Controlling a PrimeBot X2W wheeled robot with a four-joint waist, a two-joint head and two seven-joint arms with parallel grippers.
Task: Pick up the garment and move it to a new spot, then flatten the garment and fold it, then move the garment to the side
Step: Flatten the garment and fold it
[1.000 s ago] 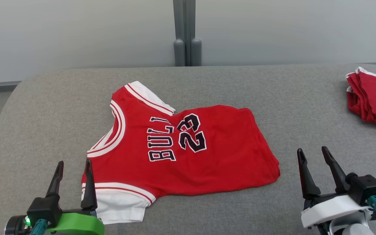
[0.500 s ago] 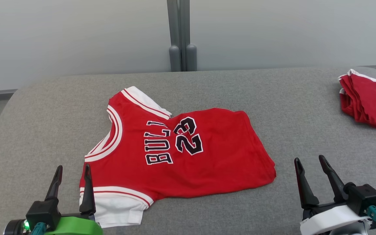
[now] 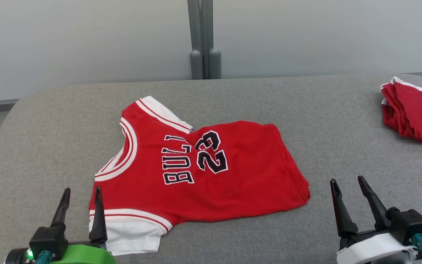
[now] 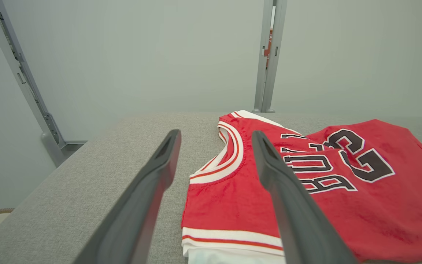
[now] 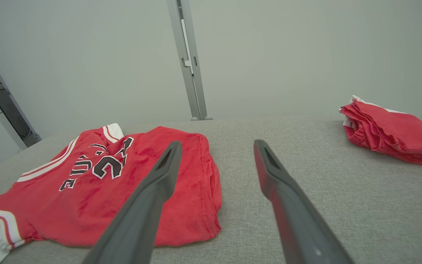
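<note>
My left claw [image 3: 82,190] and right claw [image 3: 347,180] both stand wide and empty at the near edge of the grey fabric-covered table [image 3: 306,106]. The red short-sleeved jersey with white trim [image 3: 196,172] lies spread at twelve o'clock, its near sleeve just beside my left claw. A folded red cloth pile [image 3: 412,113] sits at two o'clock, well apart. A grey upright post [image 3: 200,36] stands beyond the far edge.

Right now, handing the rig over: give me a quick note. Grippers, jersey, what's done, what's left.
Left gripper: open, empty, by the jersey's near white sleeve.
Right gripper: open, empty, over bare table to the right of the hem.
Jersey: mid-table, front up, neck toward the robot's left, creased across the lettering.
Folded red cloth: far right of the table.
Done: no fold yet; cannot tell whether it was already moved.
Left: flatten, fold, move aside.
</note>
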